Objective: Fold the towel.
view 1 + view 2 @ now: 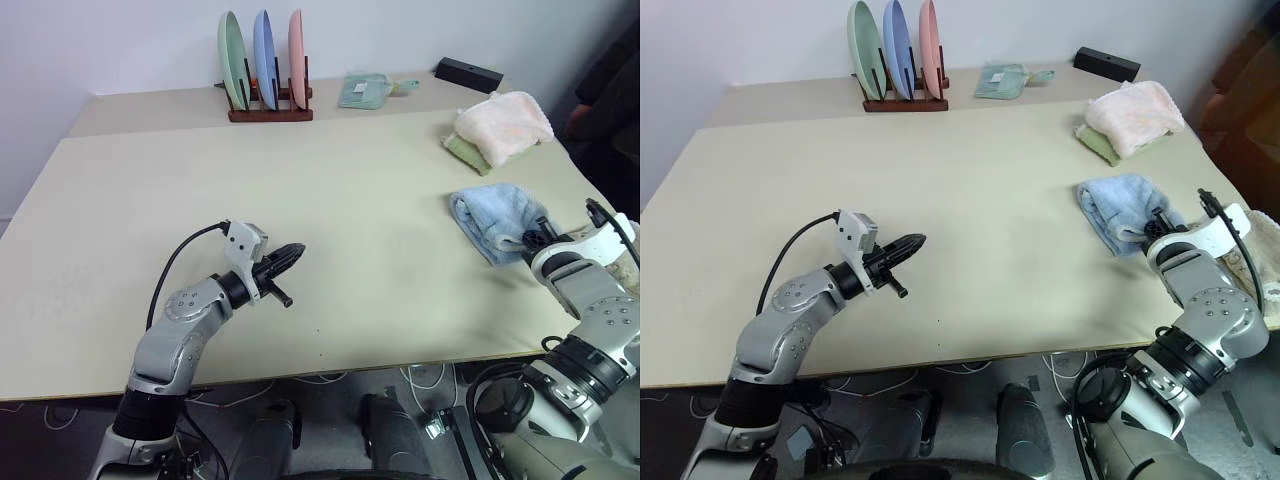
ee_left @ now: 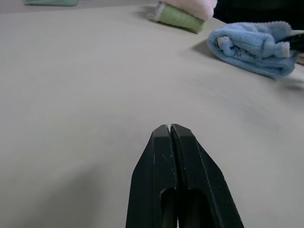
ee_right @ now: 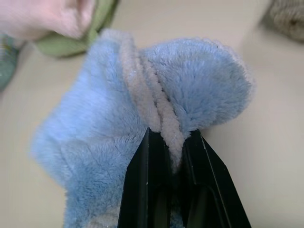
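Note:
The light blue towel [image 1: 492, 220] lies bunched in a thick folded bundle at the table's right side. My right gripper [image 3: 172, 137] is shut on its near end, pinching the whitish stitched edging [image 3: 152, 102] between the two black fingers. From the head view that gripper [image 1: 530, 242] sits at the towel's near edge. My left gripper [image 1: 290, 255] hovers over the middle-left of the table, shut and empty, its fingers [image 2: 171, 142] pressed together and pointing toward the towel [image 2: 254, 47] well off to its right.
A pale pink towel [image 1: 505, 125] rests on a small green cloth [image 1: 465, 152] behind the blue towel. A wooden rack with three plates [image 1: 265, 65], a teal-green dustpan-like item and a black box [image 1: 468, 73] line the far edge. The table's right edge runs close by my right arm.

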You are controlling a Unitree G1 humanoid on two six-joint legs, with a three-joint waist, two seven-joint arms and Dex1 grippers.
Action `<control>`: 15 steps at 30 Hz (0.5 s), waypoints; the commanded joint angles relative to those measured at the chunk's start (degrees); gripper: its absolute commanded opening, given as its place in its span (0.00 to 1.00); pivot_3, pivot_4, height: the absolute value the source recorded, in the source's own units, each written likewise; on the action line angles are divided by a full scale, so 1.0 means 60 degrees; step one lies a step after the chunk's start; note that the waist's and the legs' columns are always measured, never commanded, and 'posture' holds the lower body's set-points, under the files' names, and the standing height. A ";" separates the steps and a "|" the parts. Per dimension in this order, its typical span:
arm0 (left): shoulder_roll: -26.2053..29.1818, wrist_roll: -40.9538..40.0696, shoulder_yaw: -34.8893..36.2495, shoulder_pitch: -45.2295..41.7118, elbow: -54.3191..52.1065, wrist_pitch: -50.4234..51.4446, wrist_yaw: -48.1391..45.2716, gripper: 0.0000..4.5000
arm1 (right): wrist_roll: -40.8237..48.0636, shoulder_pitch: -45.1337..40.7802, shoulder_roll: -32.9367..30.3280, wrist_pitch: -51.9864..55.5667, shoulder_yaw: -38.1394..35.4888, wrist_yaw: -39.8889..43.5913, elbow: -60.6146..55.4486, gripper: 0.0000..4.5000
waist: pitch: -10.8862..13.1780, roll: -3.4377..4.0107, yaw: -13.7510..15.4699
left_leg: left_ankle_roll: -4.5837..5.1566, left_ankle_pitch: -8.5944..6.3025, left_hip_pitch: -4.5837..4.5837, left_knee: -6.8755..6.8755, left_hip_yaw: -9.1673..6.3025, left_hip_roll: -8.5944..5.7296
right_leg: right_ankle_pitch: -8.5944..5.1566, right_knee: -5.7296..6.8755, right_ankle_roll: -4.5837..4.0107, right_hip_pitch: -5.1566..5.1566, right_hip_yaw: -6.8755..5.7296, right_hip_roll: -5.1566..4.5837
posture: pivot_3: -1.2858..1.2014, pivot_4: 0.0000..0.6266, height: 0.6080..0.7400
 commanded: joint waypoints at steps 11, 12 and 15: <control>-0.0001 0.0304 0.0181 -0.0395 0.0322 -0.0560 -0.0221 0.00 | -0.0143 0.0546 -0.1430 -0.1062 0.0883 0.0049 -0.0739 0.78 | 0.0000 0.0004 0.0022 | 0.0001 -0.0001 0.0000 0.0002 0.0001 -0.0001 | 0.0000 -0.0001 0.0001 0.0002 0.0000 0.0000 | 0.52 0.24 0.97; 0.0056 0.0385 0.0287 -0.0397 0.0412 -0.0683 -0.0184 0.00 | -0.0460 0.0688 -0.1815 -0.1335 0.1230 0.0238 -0.0733 0.78 | 0.0000 0.0004 0.0025 | 0.0002 0.0000 -0.0001 0.0003 0.0002 -0.0002 | -0.0001 -0.0001 0.0001 0.0002 -0.0001 -0.0001 | 0.52 0.24 0.97; 0.0379 0.0595 0.0952 -0.0411 0.0942 -0.1181 0.0017 0.00 | -0.1493 0.1124 -0.2992 -0.2229 0.2535 0.0972 -0.0758 0.78 | 0.0000 0.0004 -0.0005 | 0.0002 -0.0001 0.0000 0.0001 0.0005 -0.0002 | -0.0001 -0.0002 0.0003 0.0003 0.0000 -0.0001 | 0.52 0.24 0.97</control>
